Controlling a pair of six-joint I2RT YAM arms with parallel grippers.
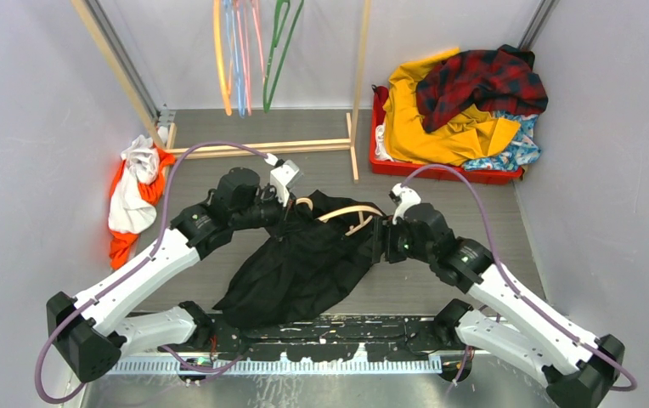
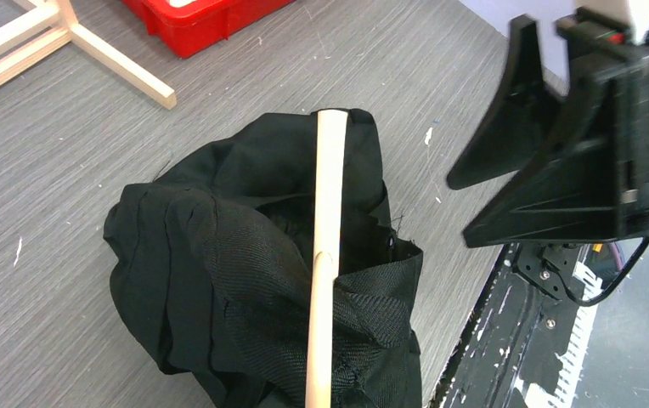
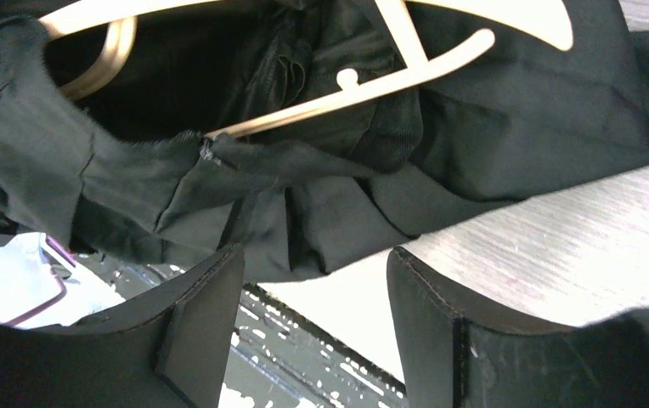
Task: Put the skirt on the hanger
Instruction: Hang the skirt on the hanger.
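Two arms met mid-surface over a crumpled black fabric garment (image 1: 296,268) threaded with a pale wooden hanger (image 1: 351,212), the left gripper (image 1: 290,206) at its hook end. The blue flower-printed skirt (image 1: 516,149) lay in the red plastic bin (image 1: 448,172) at the far right corner. From the left wrist, the left gripper was closed, and the hanger's bar lay tilted over the garment. From the right wrist, the right gripper (image 3: 313,323) stood open and empty, just beside the garment.

R gripper (image 3: 313,259) jaws wide apart. Black garment (image 3: 508,144) bunched just ahead of tips, spreading L and R. Pale wooden hanger (image 3: 372,85) further ahead, partly tucked in fabric. Grey table (image 3: 576,238) ahead-right.
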